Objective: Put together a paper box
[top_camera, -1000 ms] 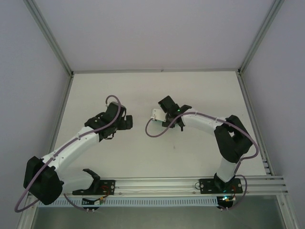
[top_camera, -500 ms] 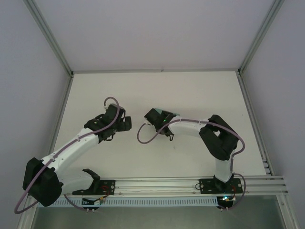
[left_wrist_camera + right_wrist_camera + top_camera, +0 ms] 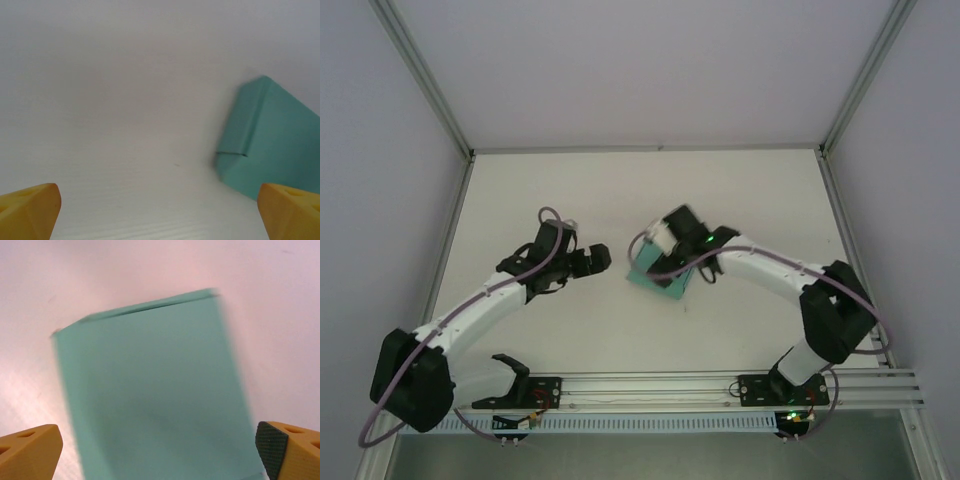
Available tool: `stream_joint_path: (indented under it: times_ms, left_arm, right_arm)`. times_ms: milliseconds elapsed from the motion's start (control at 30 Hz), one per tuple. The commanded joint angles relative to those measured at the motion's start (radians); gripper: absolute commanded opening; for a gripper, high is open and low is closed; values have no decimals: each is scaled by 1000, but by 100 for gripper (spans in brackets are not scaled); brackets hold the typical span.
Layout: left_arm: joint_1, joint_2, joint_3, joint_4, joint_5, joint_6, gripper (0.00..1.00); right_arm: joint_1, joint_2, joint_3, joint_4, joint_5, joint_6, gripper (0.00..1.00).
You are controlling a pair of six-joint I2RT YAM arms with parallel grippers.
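The paper box [image 3: 651,278] is a slim teal-green box lying flat on the white table near its middle. My right gripper [image 3: 667,257] hovers just over the box's far right part. In the right wrist view the box [image 3: 150,390] is blurred and spans the gap between the yellow fingertips [image 3: 30,450], which stand wide apart; the right gripper [image 3: 160,452] is open. My left gripper [image 3: 599,258] is a short way left of the box. In its wrist view the left gripper [image 3: 160,215] is open over bare table, with the box [image 3: 272,145] at the right edge.
The white table [image 3: 570,190] is walled by a metal frame with grey panels at the back and sides. A rail [image 3: 660,385] with both arm bases runs along the near edge. Purple cables loop off each wrist.
My right arm swung back and lifted, its jaws opened wide, and the teal box now shows lying on the table beneath it. My left gripper shifted slightly right towards the box.
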State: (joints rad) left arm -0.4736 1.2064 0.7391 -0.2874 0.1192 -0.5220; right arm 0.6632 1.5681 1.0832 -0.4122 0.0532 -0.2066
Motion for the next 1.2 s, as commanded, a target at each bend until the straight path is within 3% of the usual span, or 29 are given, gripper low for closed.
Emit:
stream_joint_path:
  times_ms: [0,100,233,433,600,733,967,1167]
  left_arm:
    - [-62,92,-18,256,282,-85,100]
    - [-153,195,40,294,337,-83,100]
    - [-203,319,114,286,369,-74,100]
    - [-211,409,156,266,346,-71,99]
    - [-211,478,195,232,262,-61,97]
    - [-212,541,241,218,187,-57,91]
    - [-202,632,274,270,174,-93,82]
    - [-183,681,259,380,230,-130,69]
  right_arm:
    - [-140,30,23,7,-189,189,96]
    - [-177,101,74,-35,-221,221,91]
    - [-196,180,105,-34,-266,233,87]
    - [-200,250,115,-22,-306,298,80]
    - [-199,250,73,-7,-354,349,73]
    - [-200,239,19,16,-388,406,54]
    - [-188,232,-86,94,-438,521,34]
    - [-144,262,-121,146,-438,586,32]
